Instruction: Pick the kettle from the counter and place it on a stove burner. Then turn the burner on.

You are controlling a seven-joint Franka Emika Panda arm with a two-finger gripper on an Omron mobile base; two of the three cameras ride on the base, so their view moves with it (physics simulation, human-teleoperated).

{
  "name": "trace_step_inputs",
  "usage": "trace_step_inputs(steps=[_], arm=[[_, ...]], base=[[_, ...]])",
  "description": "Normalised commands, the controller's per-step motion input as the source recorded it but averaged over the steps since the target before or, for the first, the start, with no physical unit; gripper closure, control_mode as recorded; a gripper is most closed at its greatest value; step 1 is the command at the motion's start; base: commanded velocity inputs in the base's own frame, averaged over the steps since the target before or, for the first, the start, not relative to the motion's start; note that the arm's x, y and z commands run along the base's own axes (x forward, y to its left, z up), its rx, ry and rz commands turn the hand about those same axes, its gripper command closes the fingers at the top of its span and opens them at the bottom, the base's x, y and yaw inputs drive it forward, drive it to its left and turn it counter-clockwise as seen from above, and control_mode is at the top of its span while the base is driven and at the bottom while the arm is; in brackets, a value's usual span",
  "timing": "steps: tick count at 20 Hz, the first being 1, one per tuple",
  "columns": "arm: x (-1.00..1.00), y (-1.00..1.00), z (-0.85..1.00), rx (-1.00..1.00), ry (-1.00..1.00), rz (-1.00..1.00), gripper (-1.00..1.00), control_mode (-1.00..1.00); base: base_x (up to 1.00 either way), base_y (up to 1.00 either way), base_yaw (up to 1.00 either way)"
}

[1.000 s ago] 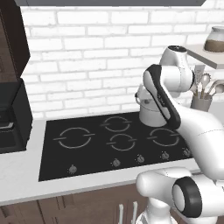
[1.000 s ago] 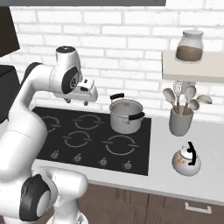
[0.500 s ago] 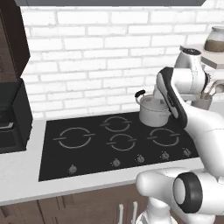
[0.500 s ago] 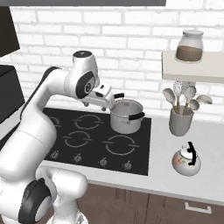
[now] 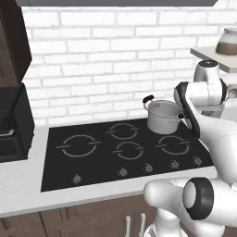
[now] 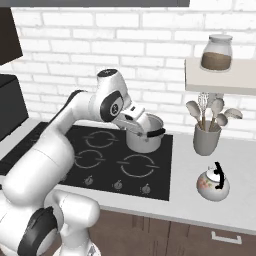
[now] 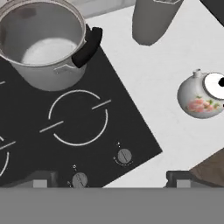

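Observation:
The small white kettle point(image 6: 213, 183) with a reddish flower print and a black handle stands on the pale counter point(image 6: 187, 165), to the right of the black cooktop. In the hand view the kettle point(image 7: 202, 95) is at the right edge, far from my fingertips. My gripper point(image 6: 136, 128) hangs in front of the steel pot, open and holding nothing. Its two fingertips point(image 7: 41, 179) stand wide apart at the bottom of the hand view. The front right stove burner point(image 6: 138, 165) is bare, and its ring point(image 7: 78, 117) lies just ahead of the gripper point(image 7: 109, 180).
A steel pot point(image 6: 144, 136) with black handles sits on the back right ring. A grey utensil holder point(image 6: 206, 137) stands behind the kettle, under a shelf with a jar point(image 6: 216, 52). Knobs point(image 6: 117, 185) line the cooktop's front edge. A black appliance point(image 5: 11, 125) stands far left.
The arm has swung right, from over the cooktop's middle to in front of the pot. The jaws have stayed open. The kettle and pot have not moved.

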Motion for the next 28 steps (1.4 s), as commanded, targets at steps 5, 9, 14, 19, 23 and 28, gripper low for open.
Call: trace_step_inputs(steps=[5,9,14,19,23,28], arm=[[0.0,-0.76,-0.26,-0.21,0.0,-0.2,-1.0,-1.0],[0.0,-0.91,-0.05,-0.1,0.0,-0.2,-1.0,-1.0],[0.0,-0.97,0.0,0.02,0.01,-0.16,-1.0,-1.0],[0.0,-1.0,-0.03,0.09,0.04,-0.13,-1.0,-1.0],[-0.06,-1.0,-0.06,0.21,0.0,-0.04,-1.0,-1.0],[-0.03,-0.84,-0.2,0.26,0.0,0.01,-1.0,-1.0]], base=[[0.0,0.0,0.0],[0.0,0.0,0.0],[0.0,0.0,0.0],[0.0,0.0,0.0],[0.0,0.0,0.0],[0.0,0.0,0.0]])
